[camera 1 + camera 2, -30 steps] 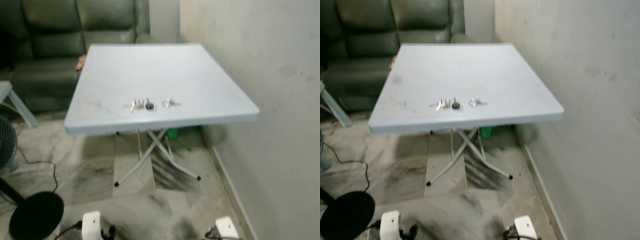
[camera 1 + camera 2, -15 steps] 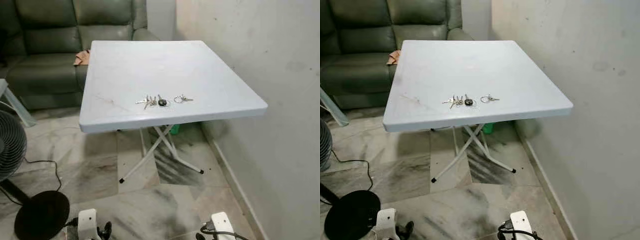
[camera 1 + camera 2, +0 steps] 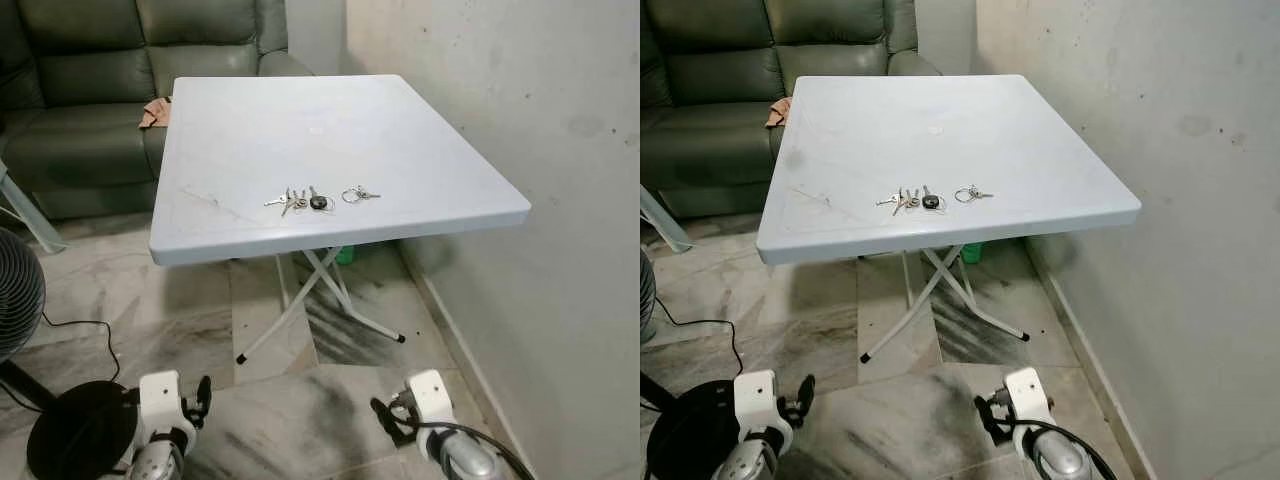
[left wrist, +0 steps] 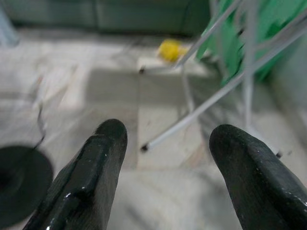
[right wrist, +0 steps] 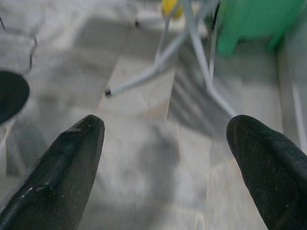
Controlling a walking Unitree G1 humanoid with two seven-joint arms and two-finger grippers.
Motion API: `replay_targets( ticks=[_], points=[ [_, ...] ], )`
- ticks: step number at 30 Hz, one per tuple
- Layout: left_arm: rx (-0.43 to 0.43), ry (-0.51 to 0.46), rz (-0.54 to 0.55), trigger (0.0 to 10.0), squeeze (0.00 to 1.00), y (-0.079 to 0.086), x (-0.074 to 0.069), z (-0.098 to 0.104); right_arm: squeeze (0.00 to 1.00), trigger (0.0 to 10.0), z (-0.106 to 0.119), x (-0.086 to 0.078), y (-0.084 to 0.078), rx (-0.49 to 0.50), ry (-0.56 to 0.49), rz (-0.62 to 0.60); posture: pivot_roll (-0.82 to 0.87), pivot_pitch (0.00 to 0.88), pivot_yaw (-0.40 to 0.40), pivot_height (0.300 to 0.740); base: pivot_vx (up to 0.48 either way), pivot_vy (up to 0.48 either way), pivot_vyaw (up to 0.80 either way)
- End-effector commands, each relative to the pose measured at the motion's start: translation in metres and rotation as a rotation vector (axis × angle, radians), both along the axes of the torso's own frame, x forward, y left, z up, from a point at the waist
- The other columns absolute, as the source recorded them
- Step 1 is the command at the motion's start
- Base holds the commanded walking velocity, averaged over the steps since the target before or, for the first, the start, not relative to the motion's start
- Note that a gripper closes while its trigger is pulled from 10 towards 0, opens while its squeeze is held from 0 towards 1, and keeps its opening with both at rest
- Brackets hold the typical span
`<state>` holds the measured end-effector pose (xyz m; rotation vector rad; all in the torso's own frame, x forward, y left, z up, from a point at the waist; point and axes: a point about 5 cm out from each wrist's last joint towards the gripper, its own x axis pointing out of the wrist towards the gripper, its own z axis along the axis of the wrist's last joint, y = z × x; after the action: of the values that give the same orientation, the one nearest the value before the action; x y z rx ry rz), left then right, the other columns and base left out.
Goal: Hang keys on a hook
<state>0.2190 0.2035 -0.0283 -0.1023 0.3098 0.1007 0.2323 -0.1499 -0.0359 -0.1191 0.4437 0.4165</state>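
Observation:
Two sets of keys lie near the front edge of a light grey folding table [image 3: 330,120]. One is a bunch of keys [image 3: 296,200] with a black fob. The other is a single key on a ring [image 3: 356,194] just to its right. Both grippers hang low over the marble floor, in front of the table and well below its top. The left gripper [image 3: 201,396] is open with nothing between its fingers [image 4: 91,172]. The right gripper [image 3: 384,417] is open too, its fingers [image 5: 67,167] wide apart over bare tile.
A white wall [image 3: 560,150] runs along the table's right side. Behind the table is a dark green sofa [image 3: 80,70] with a brown item [image 3: 155,112] on its seat. A fan's black base [image 3: 75,430] and cable lie on the floor at left. White crossed legs [image 3: 320,300] stand under the table.
The camera has shifted slightly. Both arms have risen further into view at the bottom. The keys lie where they were.

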Motion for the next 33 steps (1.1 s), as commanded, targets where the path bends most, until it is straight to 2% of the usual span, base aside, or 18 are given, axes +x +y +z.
replay_targets(
  ticks=[1, 2, 3, 4, 6, 7, 9, 13, 15, 17, 20, 22, 25, 27, 33],
  points=[
    [-0.028, -0.047, -0.029, 10.0, 0.00, -0.004, 0.001, 0.006, 0.00, 10.0, 0.009, 0.005, 0.004, 0.024, -0.069, 0.020, -0.09, 0.000, -0.032, 0.732, 0.000, 0.000, 0.00],
    [-0.028, -0.047, -0.029, 10.0, 0.00, -0.004, 0.001, 0.006, 0.00, 10.0, 0.009, 0.005, 0.004, 0.024, -0.069, 0.020, -0.09, 0.000, -0.032, 0.732, 0.000, 0.000, 0.00],
    [-0.069, -0.082, -0.034, 10.0, 0.00, -0.008, 0.001, 0.013, 0.00, 10.0, 0.020, 0.009, 0.009, 0.018, -0.158, 0.053, -0.09, 0.000, -0.031, 0.732, 0.000, 0.000, 0.00],
    [-0.092, -0.105, -0.044, 10.0, 0.00, -0.010, 0.000, 0.017, 0.00, 10.0, 0.025, 0.011, 0.012, 0.020, -0.201, 0.063, -0.09, 0.000, -0.029, 0.732, 0.000, 0.000, 0.00],
    [-0.117, -0.117, -0.055, 10.0, 0.00, -0.012, -0.001, 0.021, 0.00, 10.0, 0.031, 0.013, 0.013, 0.037, -0.229, 0.053, -0.09, 0.000, -0.027, 0.732, 0.000, 0.000, 0.00],
    [-0.122, -0.154, -0.058, 10.0, 0.00, -0.012, 0.000, 0.029, 0.00, 10.0, 0.038, 0.016, 0.014, 0.053, -0.263, 0.055, -0.09, 0.000, -0.026, 0.732, 0.000, 0.000, 0.00],
    [-0.124, -0.185, -0.052, 10.0, 0.00, -0.011, 0.001, 0.037, 0.00, 10.0, 0.045, 0.019, 0.015, 0.079, -0.293, 0.053, -0.09, 0.000, -0.025, 0.732, 0.000, 0.000, 0.00],
    [-0.127, -0.275, -0.040, 10.0, 0.00, -0.005, 0.012, 0.071, 0.00, 10.0, 0.073, 0.033, 0.017, 0.160, -0.366, 0.020, -0.09, 0.000, -0.027, 0.732, 0.000, 0.000, 0.00],
    [-0.131, -0.273, -0.042, 10.0, 0.00, -0.005, 0.012, 0.073, 0.00, 10.0, 0.075, 0.033, 0.017, 0.165, -0.366, 0.017, -0.09, 0.000, -0.027, 0.732, 0.000, 0.000, 0.00],
    [-0.071, -0.324, -0.064, 10.0, 0.00, -0.001, 0.022, 0.088, 0.00, 10.0, 0.089, 0.043, 0.018, 0.205, -0.395, 0.004, -0.08, 0.000, -0.037, 0.732, 0.000, 0.000, 0.00],
    [-0.070, -0.316, -0.066, 10.0, 0.00, -0.001, 0.021, 0.092, 0.00, 10.0, 0.093, 0.042, 0.018, 0.213, -0.389, 0.003, -0.08, 0.000, -0.037, 0.732, 0.000, 0.000, 0.00],
    [-0.056, -0.336, -0.063, 10.0, 0.00, -0.002, 0.023, 0.101, 0.00, 10.0, 0.106, 0.049, 0.021, 0.203, -0.432, 0.038, -0.07, 0.000, -0.038, 0.732, 0.000, 0.000, 0.00],
    [-0.022, -0.354, -0.067, 10.0, 0.00, -0.007, 0.017, 0.110, 0.00, 10.0, 0.120, 0.054, 0.021, 0.186, -0.476, 0.084, -0.07, 0.000, -0.040, 0.732, 0.000, 0.000, 0.00],
    [-0.072, -0.327, -0.078, 10.0, 0.00, -0.012, 0.014, 0.107, 0.00, 10.0, 0.122, 0.053, 0.019, 0.197, -0.470, 0.080, -0.07, 0.000, -0.040, 0.732, 0.000, 0.000, 0.00],
    [-0.050, -0.284, -0.083, 10.0, 0.00, -0.012, 0.016, 0.105, 0.00, 10.0, 0.123, 0.054, 0.020, 0.184, -0.455, 0.099, -0.06, 0.000, -0.046, 0.732, 0.000, 0.000, 0.00]
  ],
)
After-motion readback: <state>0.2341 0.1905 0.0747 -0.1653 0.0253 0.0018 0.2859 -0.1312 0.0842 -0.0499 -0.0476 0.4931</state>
